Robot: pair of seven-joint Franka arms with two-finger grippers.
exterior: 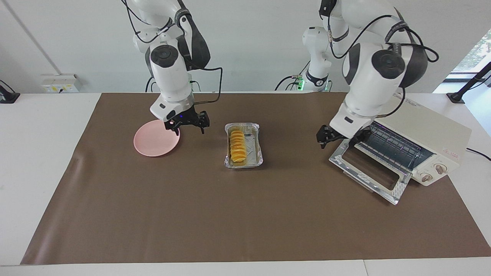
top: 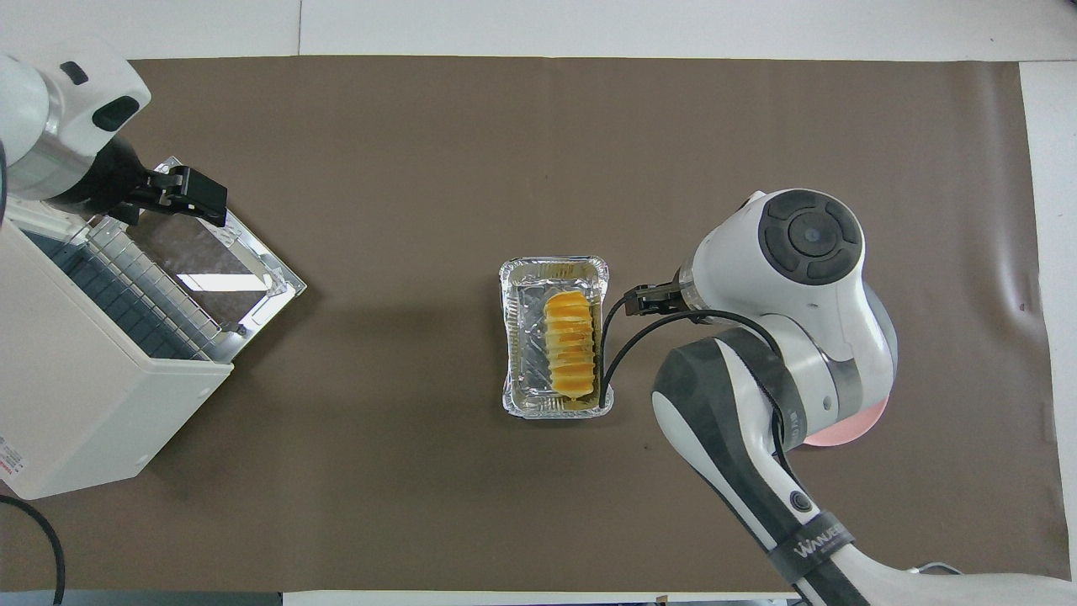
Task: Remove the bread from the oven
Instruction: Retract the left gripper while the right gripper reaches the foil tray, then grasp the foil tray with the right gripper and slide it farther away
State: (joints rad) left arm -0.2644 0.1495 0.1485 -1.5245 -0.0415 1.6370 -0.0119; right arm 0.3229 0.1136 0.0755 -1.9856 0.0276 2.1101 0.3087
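Note:
The bread [exterior: 238, 147] [top: 572, 345], a ridged yellow-orange loaf, lies in a silver foil tray [exterior: 256, 129] [top: 522, 278] at the middle of the brown mat. The cream-white oven [exterior: 418, 126] [top: 76, 404] stands at the left arm's end, its glass door [exterior: 368, 168] [top: 202, 261] folded down and its dark rack bare. My left gripper [exterior: 340, 140] [top: 181, 189] hangs open and empty over the door's edge. Open and empty too, my right gripper [exterior: 190, 128] [top: 648, 299] hovers between the pink plate [exterior: 153, 143] and the tray.
The pink plate [top: 841, 433] lies toward the right arm's end, mostly covered by the right arm in the overhead view. A brown mat [exterior: 245, 214] covers the table. The open oven door juts out over the mat.

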